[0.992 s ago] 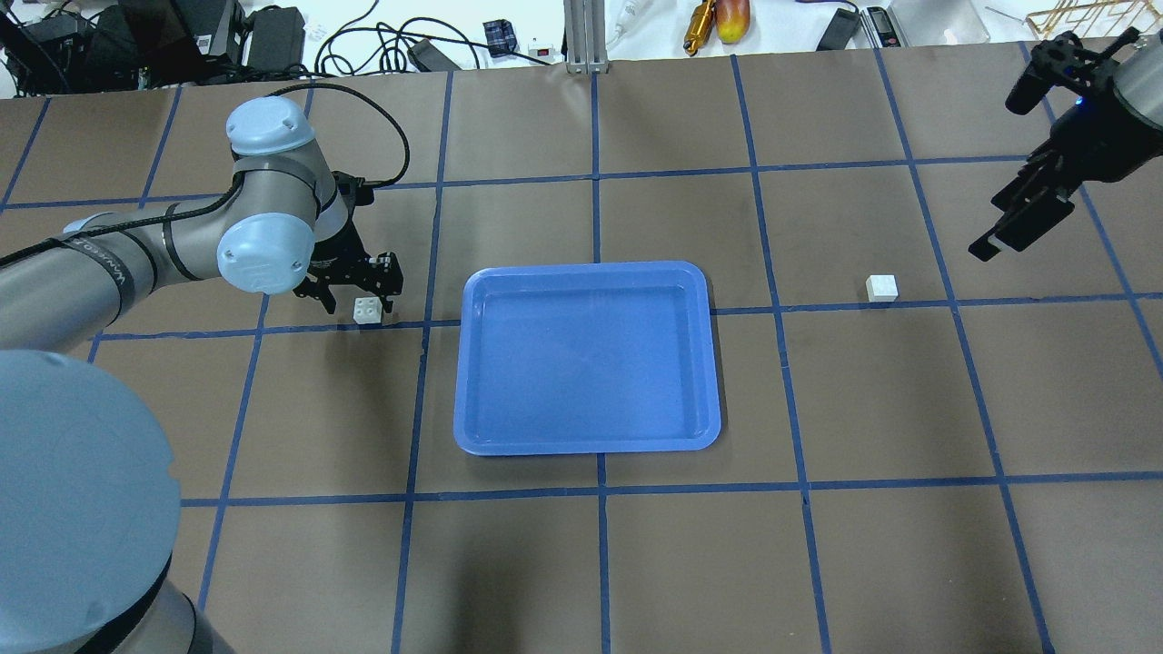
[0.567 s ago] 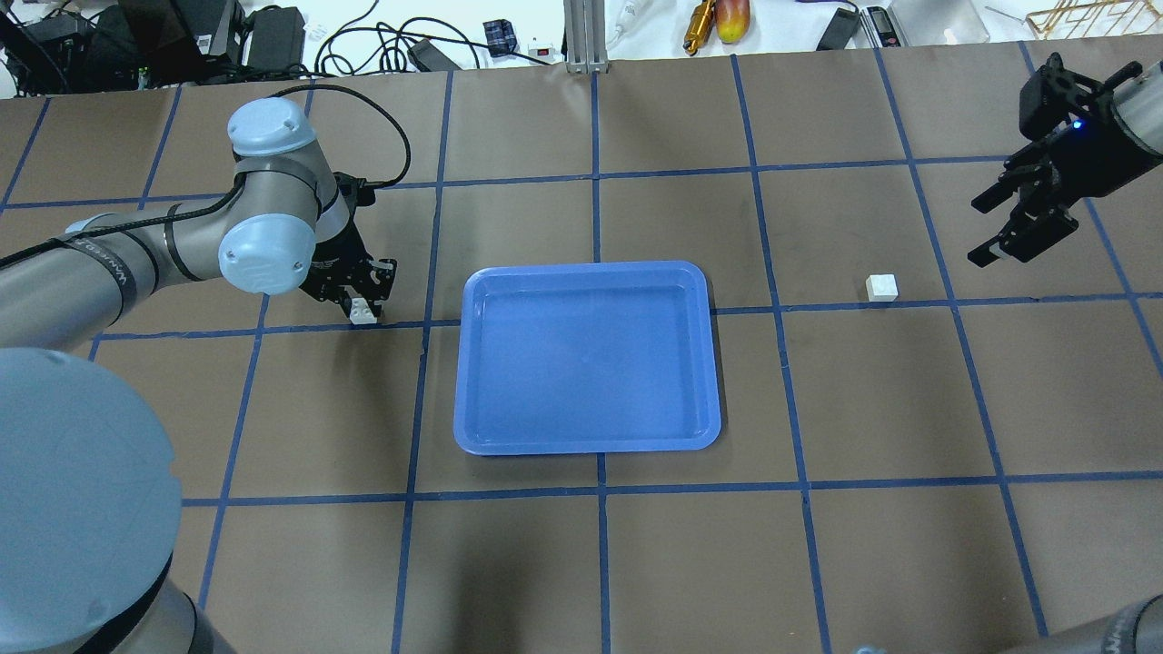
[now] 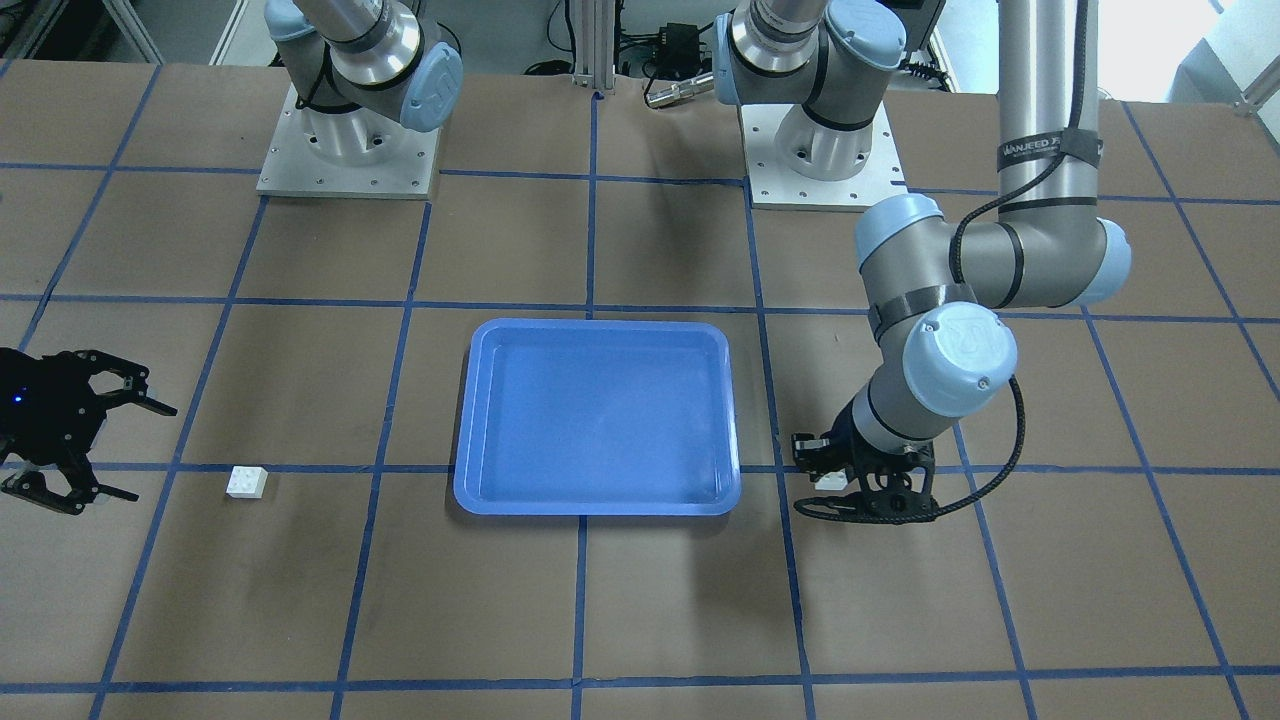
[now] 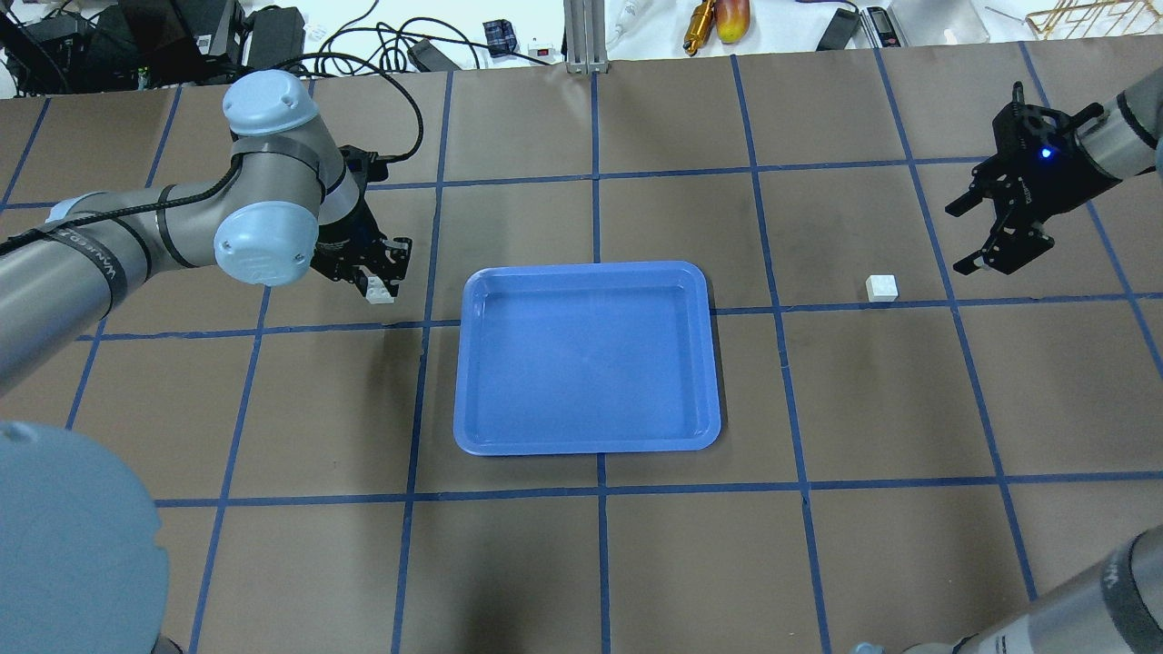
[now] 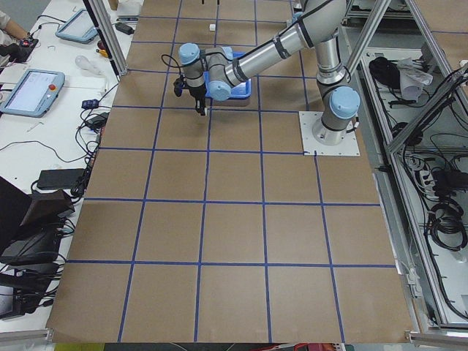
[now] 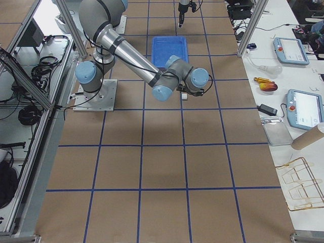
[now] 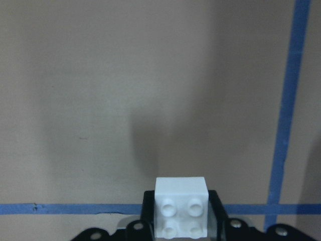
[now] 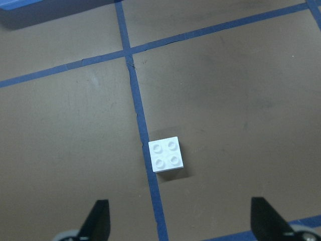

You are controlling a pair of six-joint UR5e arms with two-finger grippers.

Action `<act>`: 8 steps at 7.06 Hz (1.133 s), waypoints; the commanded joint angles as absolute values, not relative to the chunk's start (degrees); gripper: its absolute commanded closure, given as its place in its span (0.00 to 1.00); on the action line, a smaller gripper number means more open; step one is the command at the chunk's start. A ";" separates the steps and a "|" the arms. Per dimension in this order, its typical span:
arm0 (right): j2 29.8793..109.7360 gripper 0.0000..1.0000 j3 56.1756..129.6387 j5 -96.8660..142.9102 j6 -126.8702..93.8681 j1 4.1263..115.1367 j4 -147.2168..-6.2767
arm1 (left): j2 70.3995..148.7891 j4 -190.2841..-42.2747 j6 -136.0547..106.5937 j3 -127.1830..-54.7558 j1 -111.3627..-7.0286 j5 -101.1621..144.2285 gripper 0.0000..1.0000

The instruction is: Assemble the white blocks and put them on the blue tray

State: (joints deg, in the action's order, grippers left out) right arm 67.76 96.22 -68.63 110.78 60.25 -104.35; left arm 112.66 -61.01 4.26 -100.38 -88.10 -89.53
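White block, clamped between left fingers, has lifted; right fingers spread wide.

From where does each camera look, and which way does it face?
Front-facing: across the table, facing both bases and blue tray.
Overhead: behind robot, looking down; both arms, same tray.
Left side: table end; left arm near.
Right side: opposite end; right arm near.
Left wrist: left gripper, held white block.
Right wrist: right gripper, loose white block.

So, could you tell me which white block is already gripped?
The block in the left gripper beside the blue tray; the other lies loose before the open right gripper.
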 commanded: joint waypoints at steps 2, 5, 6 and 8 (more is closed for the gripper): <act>65.66 0.00 100.79 -65.66 122.05 60.29 -105.29 | 111.52 -63.02 -13.39 -99.49 -102.09 -87.19 0.84; 62.51 0.00 100.99 -65.39 121.29 60.29 -105.56 | 113.63 -59.88 -19.50 -99.67 -108.98 -87.10 0.84; 61.19 0.00 100.38 -65.30 120.24 60.29 -105.56 | 115.47 -57.68 -22.99 -99.75 -110.03 -87.19 0.84; 60.12 0.00 100.19 -65.65 116.54 60.38 -106.08 | 117.41 -55.64 -25.48 -99.49 -112.06 -87.28 0.84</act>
